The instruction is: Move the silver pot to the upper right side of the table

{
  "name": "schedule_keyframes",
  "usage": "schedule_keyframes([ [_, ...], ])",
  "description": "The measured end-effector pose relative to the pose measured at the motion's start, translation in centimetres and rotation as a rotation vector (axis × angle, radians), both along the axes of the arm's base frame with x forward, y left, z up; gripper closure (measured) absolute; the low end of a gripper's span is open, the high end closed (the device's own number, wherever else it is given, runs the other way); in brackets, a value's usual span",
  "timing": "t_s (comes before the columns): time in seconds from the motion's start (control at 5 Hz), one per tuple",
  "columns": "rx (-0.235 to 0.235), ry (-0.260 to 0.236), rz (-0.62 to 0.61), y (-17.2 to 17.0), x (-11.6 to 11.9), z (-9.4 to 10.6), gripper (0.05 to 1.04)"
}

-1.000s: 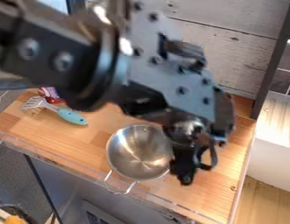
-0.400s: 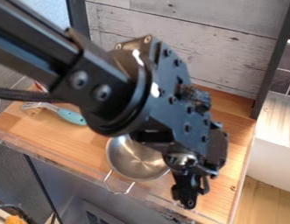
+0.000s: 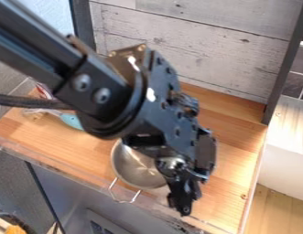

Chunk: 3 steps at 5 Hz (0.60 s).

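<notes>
Likely at grasp stage, with black two-finger gripper beside round silver metal pot, lower centre — can't tell if open or closed — must next secure hold.

On the table I have the pot by the front edge, just left of my gripper; the spatula lies farther back and left, the wall behind.

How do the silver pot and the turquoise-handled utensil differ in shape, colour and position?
The silver pot is round and hollow; the utensil is long and narrow. The pot is silver, while the utensil's handle is turquoise. The pot is nearer the table's front edge; the utensil is farther left. The arm partly hides both.
</notes>
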State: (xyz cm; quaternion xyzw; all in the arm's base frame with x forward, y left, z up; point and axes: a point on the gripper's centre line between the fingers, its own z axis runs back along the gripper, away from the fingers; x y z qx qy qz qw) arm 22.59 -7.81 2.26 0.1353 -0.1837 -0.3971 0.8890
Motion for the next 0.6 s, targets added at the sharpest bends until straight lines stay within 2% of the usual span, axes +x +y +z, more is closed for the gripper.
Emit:
schedule_keyframes([
  [0.2,-0.015,-0.015,0.035,1.54,0.13,-0.18,0.189],
  [0.6,-0.026,-0.018,0.044,2.25,0.16,-0.42,0.791],
])
